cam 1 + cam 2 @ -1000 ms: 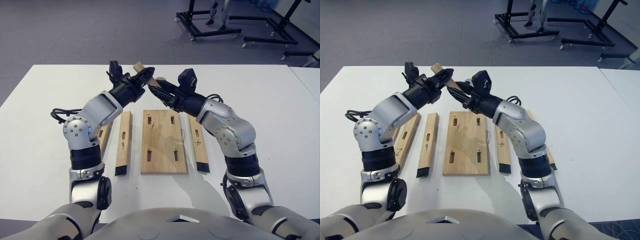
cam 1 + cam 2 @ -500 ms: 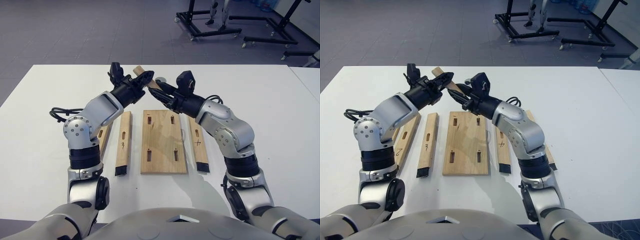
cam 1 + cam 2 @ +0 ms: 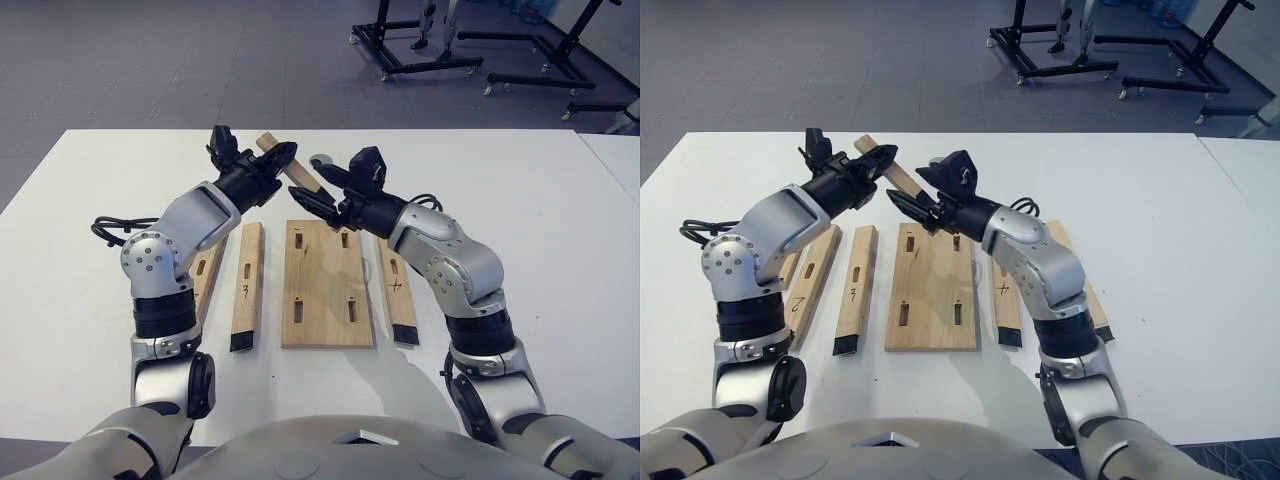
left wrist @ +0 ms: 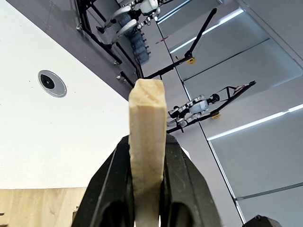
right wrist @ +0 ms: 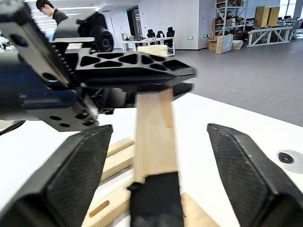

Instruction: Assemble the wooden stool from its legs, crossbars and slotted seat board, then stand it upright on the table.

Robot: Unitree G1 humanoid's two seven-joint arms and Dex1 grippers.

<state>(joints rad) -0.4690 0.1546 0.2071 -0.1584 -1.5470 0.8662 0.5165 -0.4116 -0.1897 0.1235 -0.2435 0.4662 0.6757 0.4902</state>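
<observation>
I read this as a hand-over in the air above the far edge of the slotted seat board (image 3: 325,285), which lies flat on the table (image 3: 560,250) with other legs (image 3: 246,285) on either side of it. My right gripper (image 3: 318,186) has its fingers (image 5: 80,175) spread wide on either side of the raised leg (image 5: 154,127), touching nothing that I can see. It is opening to let go of the leg, so I'd back it away while the left keeps hold. The left gripper (image 4: 147,142) is clamped on the leg further up, so I'd hold it steady meanwhile. The leg is a pale, flat-sided wooden bar, tilted, with a black foot cap at the end nearest my right wrist. Its bare, square-cut end points away beyond the left fingers.
</observation>
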